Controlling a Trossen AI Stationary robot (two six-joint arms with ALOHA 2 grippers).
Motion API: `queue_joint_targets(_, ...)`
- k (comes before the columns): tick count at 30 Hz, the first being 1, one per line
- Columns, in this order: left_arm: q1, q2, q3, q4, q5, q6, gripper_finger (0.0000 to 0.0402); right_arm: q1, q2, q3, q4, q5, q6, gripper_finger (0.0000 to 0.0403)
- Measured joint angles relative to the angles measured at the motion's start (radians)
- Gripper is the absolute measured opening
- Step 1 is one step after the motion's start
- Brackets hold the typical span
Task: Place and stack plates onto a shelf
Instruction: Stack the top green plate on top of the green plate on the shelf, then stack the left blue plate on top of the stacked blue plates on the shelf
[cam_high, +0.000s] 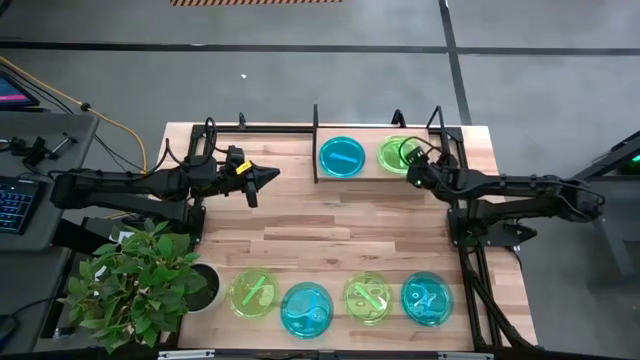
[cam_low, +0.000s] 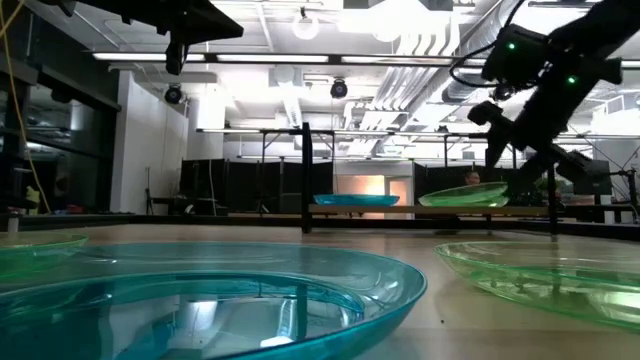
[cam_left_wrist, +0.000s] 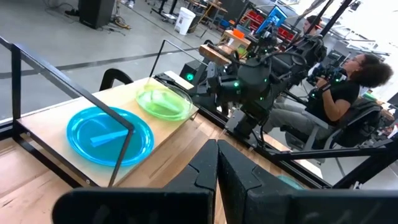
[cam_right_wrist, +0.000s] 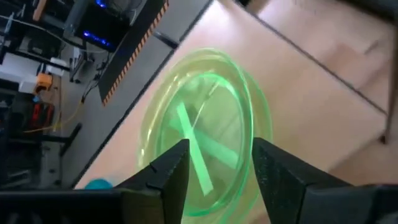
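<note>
The shelf (cam_high: 372, 172), black rods on a light wood board, stands at the table's far edge. A cyan-blue plate (cam_high: 342, 156) and a lime-green plate (cam_high: 399, 153) lie side by side on its board. My right gripper (cam_high: 413, 166) is open just over the green plate's (cam_right_wrist: 208, 149) near right rim, with its fingers standing either side of the rim; I see no touch. In the low view this plate (cam_low: 465, 196) is tilted, its right side raised off the board at the gripper (cam_low: 512, 170). My left gripper (cam_high: 268, 176) is shut and hovers over the table left of the shelf.
Four more plates lie in a row along the table's near edge: green (cam_high: 255, 293), blue (cam_high: 306, 309), green (cam_high: 368, 298) and blue (cam_high: 428, 298). A potted plant (cam_high: 140, 280) stands at the near left corner. A person (cam_left_wrist: 348, 81) sits beyond the table's right side.
</note>
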Motion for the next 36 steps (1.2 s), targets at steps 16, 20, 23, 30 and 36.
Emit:
queue_joint_targets(16, 0.0, 0.0, 0.0, 0.0, -0.013, -0.033, 0.0, -0.006, -0.012, 0.135, 0.022, -0.196, -0.481, 0.0161)
queue_joint_targets(20, 0.0, 0.0, 0.0, 0.0, 0.037, -0.069, 0.0, 0.062, -0.051, 0.159, 0.096, -0.405, -0.789, 0.0161)
queue_joint_targets(23, -0.001, 0.0, 0.0, 0.0, 0.054, -0.068, 0.0, 0.13, -0.09, 0.165, 0.145, -0.644, -0.94, 0.0161)
queue_joint_targets(30, -0.001, 0.0, 0.0, 0.0, 0.054, -0.069, 0.0, 0.267, -0.15, 0.165, 0.176, -0.69, -0.966, 0.0161)
queue_joint_targets(36, 0.0, 0.011, 0.0, 0.053, 0.086, -0.071, 0.0, 0.299, -0.148, 0.165, 0.198, -0.629, -0.959, 0.0161)
